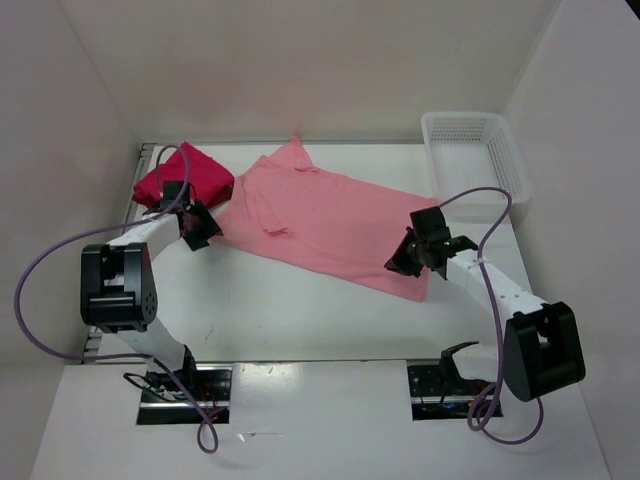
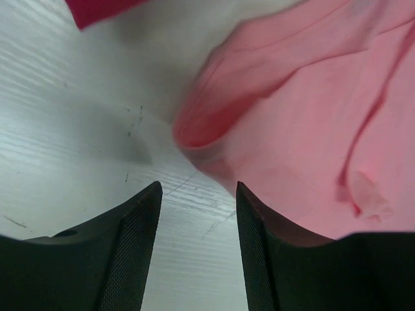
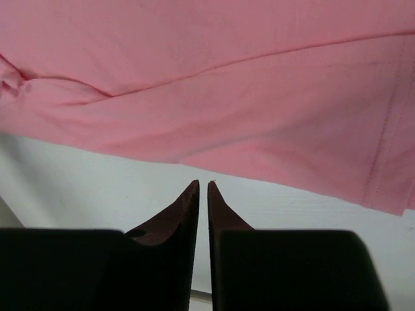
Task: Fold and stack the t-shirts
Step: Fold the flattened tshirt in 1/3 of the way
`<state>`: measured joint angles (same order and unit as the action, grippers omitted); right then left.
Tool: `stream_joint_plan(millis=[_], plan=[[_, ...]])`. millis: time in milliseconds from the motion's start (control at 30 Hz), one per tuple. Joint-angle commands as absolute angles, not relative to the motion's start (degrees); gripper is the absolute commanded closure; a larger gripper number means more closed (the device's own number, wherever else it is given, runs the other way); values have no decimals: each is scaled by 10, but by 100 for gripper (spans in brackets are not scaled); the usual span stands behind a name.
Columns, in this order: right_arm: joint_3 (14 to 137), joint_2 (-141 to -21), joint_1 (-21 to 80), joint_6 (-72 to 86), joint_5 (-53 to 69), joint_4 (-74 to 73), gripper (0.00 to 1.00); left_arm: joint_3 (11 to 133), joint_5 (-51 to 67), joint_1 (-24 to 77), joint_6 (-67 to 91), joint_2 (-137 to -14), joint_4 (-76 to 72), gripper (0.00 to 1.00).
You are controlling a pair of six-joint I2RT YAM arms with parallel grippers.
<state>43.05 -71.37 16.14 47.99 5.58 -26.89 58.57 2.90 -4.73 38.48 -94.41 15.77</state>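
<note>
Between left claw and right claw lies the pink t-shirt.

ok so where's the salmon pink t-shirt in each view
top external: salmon pink t-shirt spread diagonally across the middle
left wrist: t-shirt fills the right side, sleeve opening toward the centre
right wrist: t-shirt fills the upper half, hem lowest at the right
shared landmark: the white table under it

Folded t-shirt left of spread t-shirt
</note>
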Motion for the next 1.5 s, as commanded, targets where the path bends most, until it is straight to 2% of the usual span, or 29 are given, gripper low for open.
stream_joint_plan(millis=[0,167,267,300,333,467,667,800,933,1000,1100,1133,1167,1200,1233,1300,1333,1433,1467], plan=[[427,-731,164,461,49,-239,83,581,46,-48,402,-969,121,43],[428,-743,164,461,56,-232,79,586,52,-48,415,-1019,90,40],[423,-743,164,461,43,-232,75,586,34,-48,428,-1019,78,54],[423,-743,164,461,43,-232,69,586,26,-48,433,-1019,78,60],[423,-748,164,466,36,-232,67,586,26,-48,433,-1012,73,74],[405,-784,164,487,20,-207,62,556,26,-48,439,-979,79,96],[411,-802,164,493,3,-212,62,498,27,-48,434,-892,148,100],[411,-738,164,493,-4,-243,62,425,27,-48,440,-801,198,100],[442,-685,170,485,3,-289,62,385,75,-38,479,-664,278,100],[447,-668,170,485,20,-306,61,366,129,-33,525,-617,341,100],[447,-637,177,485,44,-320,61,348,148,-4,568,-587,408,100],[442,-625,183,485,44,-320,61,341,149,-4,569,-581,408,93],[442,-620,183,485,44,-326,61,341,154,-4,575,-581,408,59],[442,-620,189,485,44,-326,61,341,144,-4,575,-576,408,38],[455,-614,189,479,44,-331,61,353,134,-4,566,-576,408,22],[475,-622,195,466,32,-342,61,401,102,-4,547,-583,419,8],[490,-622,201,466,26,-348,65,465,74,-4,535,-589,427,6],[497,-642,201,461,33,-342,76,553,19,-4,493,-622,413,3],[492,-649,207,461,41,-324,92,582,18,-4,488,-631,394,3]])
